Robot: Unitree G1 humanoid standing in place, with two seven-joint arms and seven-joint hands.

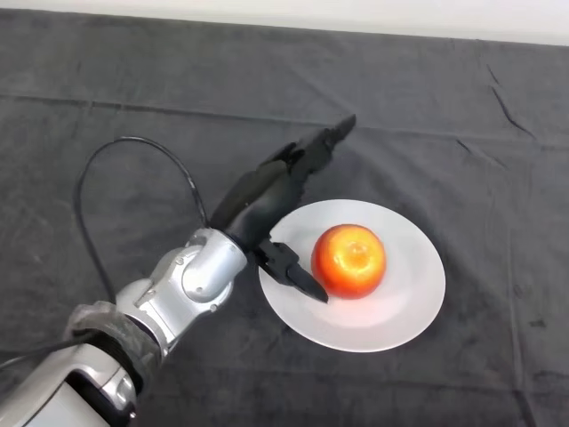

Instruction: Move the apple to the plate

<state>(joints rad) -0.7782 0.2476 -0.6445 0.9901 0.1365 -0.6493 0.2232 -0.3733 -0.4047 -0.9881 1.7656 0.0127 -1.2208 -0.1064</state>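
A red and orange apple (pixel 350 259) rests on a white plate (pixel 409 302) in the middle of the table. My left hand (pixel 267 200) is just left of the apple, over the plate's left rim. Its fingers (pixel 324 142) reach straight out past the plate's far edge. Its thumb (pixel 293 271) points at the apple's lower left side, very near it or just touching. The hand is open and holds nothing.
A dark grey cloth (pixel 444 107) covers the whole table. A pale wall strip runs along the far edge.
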